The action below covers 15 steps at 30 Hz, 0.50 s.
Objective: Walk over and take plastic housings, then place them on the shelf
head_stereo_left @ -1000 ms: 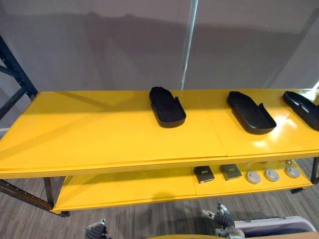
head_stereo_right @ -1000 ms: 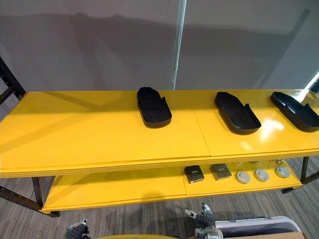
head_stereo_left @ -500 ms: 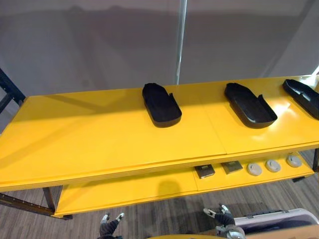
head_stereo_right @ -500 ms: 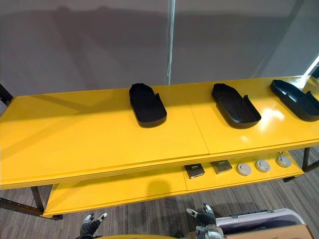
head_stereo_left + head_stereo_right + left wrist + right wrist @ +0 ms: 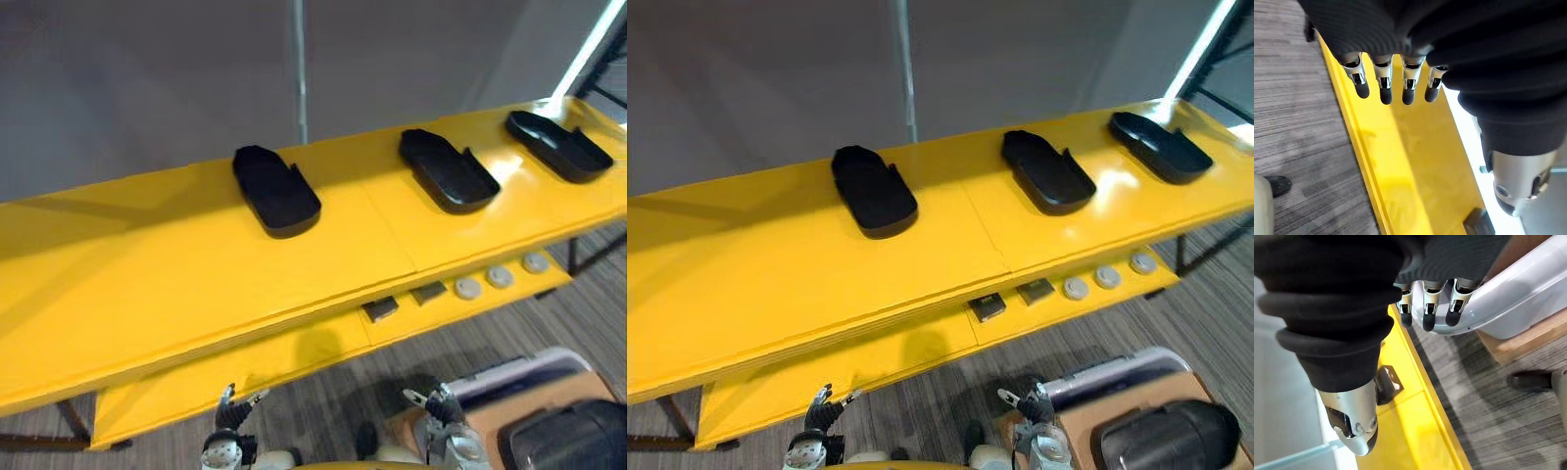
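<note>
Hanging low before me, left hand and right hand: fingers straight, relaxed, holding nothing, touching nothing. Beyond, yellow shelf; three black plastic housings on top board, well apart.

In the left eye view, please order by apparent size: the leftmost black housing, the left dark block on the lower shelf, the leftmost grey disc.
1. leftmost black housing, clearly largest.
2. left dark block.
3. leftmost grey disc, only a little smaller than the block.
</note>
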Available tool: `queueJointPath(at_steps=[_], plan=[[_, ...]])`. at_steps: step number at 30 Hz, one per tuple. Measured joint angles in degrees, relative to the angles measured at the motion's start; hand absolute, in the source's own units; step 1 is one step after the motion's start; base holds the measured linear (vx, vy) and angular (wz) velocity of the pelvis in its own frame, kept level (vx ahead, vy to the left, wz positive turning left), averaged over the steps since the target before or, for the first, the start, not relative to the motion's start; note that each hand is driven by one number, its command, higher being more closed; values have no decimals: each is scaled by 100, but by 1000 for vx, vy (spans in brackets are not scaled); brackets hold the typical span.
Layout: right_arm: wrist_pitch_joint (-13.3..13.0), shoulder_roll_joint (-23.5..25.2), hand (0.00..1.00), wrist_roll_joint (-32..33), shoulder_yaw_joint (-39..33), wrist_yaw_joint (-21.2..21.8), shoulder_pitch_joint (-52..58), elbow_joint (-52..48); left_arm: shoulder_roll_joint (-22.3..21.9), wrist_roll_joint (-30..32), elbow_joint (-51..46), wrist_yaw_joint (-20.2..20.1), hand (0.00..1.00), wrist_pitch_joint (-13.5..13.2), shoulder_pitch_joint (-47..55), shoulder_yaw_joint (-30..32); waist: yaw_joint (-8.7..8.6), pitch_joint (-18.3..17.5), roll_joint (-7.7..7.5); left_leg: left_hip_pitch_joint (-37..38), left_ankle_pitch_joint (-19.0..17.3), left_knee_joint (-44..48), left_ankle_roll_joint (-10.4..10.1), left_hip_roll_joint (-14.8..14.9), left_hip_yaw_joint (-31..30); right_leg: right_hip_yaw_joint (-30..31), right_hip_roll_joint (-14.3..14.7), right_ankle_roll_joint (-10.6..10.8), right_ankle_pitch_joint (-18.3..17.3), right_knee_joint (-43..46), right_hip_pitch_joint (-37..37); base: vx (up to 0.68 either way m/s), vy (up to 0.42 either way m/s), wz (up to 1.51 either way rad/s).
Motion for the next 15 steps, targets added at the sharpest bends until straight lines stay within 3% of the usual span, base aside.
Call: queueJointPath(at_steps=[1,3,5,6,7,8,11,12,13,14,15], plan=[[-6,30,0,-9,5,-10,-27,-222,-22,3,-131,31,0,-8,34,1,-1,30,0,-112,-176,262,101,28,380,389,73,58,101,59,-211,-134,126,-140],[-1,91,0,-22,13,-30,-129,-445,-20,6,-261,90,0,-21,19,-2,72,101,-42,-259,-335,508,249,153,1068,606,72,109,105,-76,-456,-211,146,-180],[6,120,0,-61,72,-99,-182,-477,-75,49,-276,95,0,-37,-86,11,111,219,-69,-191,-304,394,433,285,1976,-647,-286,11,-59,552,-836,-235,172,-183],[8,117,0,-62,91,-103,-183,-473,-71,50,-274,95,0,-36,-88,12,109,221,-77,-163,-294,361,449,298,2072,-812,-327,-33,-101,732,-869,-152,151,-146],[7,104,0,-70,156,-109,-183,-418,-61,50,-261,93,0,-35,-70,17,98,277,33,-50,-269,269,470,387,2392,-1345,-438,-171,-429,1378,-856,-106,102,-133],[5,107,0,-73,184,-111,-175,-357,-42,47,-247,93,0,-35,-55,18,97,266,19,73,-225,195,463,460,2682,-1597,-510,-176,-742,1882,-709,-135,111,-136],[0,-24,0,-90,357,-108,-353,128,32,41,-209,87,0,-34,-66,77,121,251,9,100,-144,144,416,626,3373,-2396,-814,-227,-1361,2318,-97,-143,-2,-121],[1,-58,0,-99,398,-107,-437,257,48,40,-190,88,0,-34,-56,93,166,253,20,92,-115,141,387,667,3517,-2662,-905,-249,-1400,2246,51,-100,-78,-133],[7,-89,0,-127,409,-106,-542,372,76,39,-112,83,0,-34,-65,136,246,242,5,71,-67,145,341,723,3712,-3069,-1029,-224,-1425,1983,292,-126,-208,-147],[10,-108,0,-217,425,-120,-735,501,138,36,12,78,0,-27,-43,235,278,152,-153,-77,3,234,292,705,3771,-3659,-1221,-181,-1279,1281,590,-83,-241,-152],[8,-144,0,-236,464,-121,-845,549,172,31,116,77,0,0,-62,246,255,169,-149,-217,3,420,286,796,3739,-3677,-1199,332,-1161,915,614,-71,-288,-116]])
